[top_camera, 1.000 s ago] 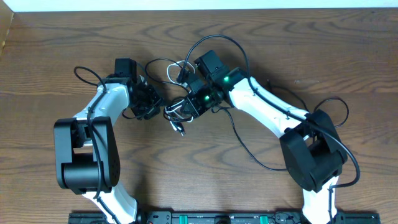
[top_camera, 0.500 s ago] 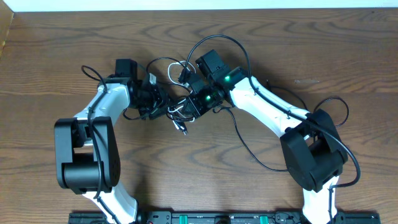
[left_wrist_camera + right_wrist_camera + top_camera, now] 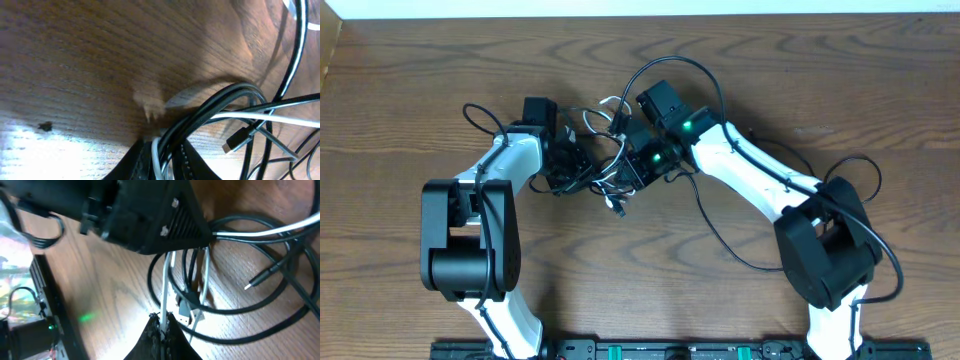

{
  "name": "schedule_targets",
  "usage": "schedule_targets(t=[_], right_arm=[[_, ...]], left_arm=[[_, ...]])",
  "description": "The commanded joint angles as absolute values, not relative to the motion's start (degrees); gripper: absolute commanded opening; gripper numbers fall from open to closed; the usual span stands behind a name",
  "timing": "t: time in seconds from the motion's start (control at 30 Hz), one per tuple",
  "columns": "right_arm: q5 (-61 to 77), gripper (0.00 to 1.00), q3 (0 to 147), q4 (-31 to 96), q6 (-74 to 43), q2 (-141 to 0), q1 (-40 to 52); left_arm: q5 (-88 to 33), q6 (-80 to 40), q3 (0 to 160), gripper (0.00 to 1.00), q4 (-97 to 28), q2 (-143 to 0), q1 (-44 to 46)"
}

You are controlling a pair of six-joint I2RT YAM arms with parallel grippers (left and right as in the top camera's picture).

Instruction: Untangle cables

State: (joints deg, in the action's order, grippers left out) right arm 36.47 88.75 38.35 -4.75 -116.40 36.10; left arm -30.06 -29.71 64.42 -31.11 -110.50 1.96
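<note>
Left gripper (image 3: 162, 159) pinching cables (image 3: 210, 102); right gripper (image 3: 162, 325) pressed together on white cable (image 3: 165, 280). Cables lie between both, equally near; your next pull likely goes outward, left-right.

The middle of the table (image 3: 410, 90) is crowded. The cables (image 3: 605, 178) lie bunched between the left gripper (image 3: 578, 170) and the right gripper (image 3: 622, 181), whose tips stand near each other, leaving hardly any gap. Cord loops spread out beyond the bundle, and the right arm's black wire (image 3: 718, 245) arches over the arm and down the right side. The far corners are open wood.
</note>
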Motion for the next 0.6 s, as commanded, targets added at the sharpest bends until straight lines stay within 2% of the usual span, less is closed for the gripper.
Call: schedule_targets(t=[0.0,0.13,0.27,0.33,0.57], right_arm=[[35.79,0.01,88.92,39.40,-4.19,-110.06,33.50],[30.28,0.01,88.92,42.02,-4.14,-105.43,31.48],[25.71,0.01,88.92,45.01,-3.18,-100.64,29.65],[23.11,0.01,88.92,46.30,-3.05,-98.41,28.97],[10.66,0.01,88.92,49.50,-3.14,-91.15,25.63]], left_arm=[[-21.15,-33.56,63.96,0.19,-31.18,-113.49,1.58],[-21.41,-33.54,63.99,0.22,-31.20,-113.47,1.58],[-21.56,-33.54,64.03,0.44,-31.16,-113.43,1.58],[-21.47,-33.52,64.03,0.62,-31.16,-113.43,1.58],[-21.32,-33.52,64.03,0.64,-31.18,-113.43,1.58]])
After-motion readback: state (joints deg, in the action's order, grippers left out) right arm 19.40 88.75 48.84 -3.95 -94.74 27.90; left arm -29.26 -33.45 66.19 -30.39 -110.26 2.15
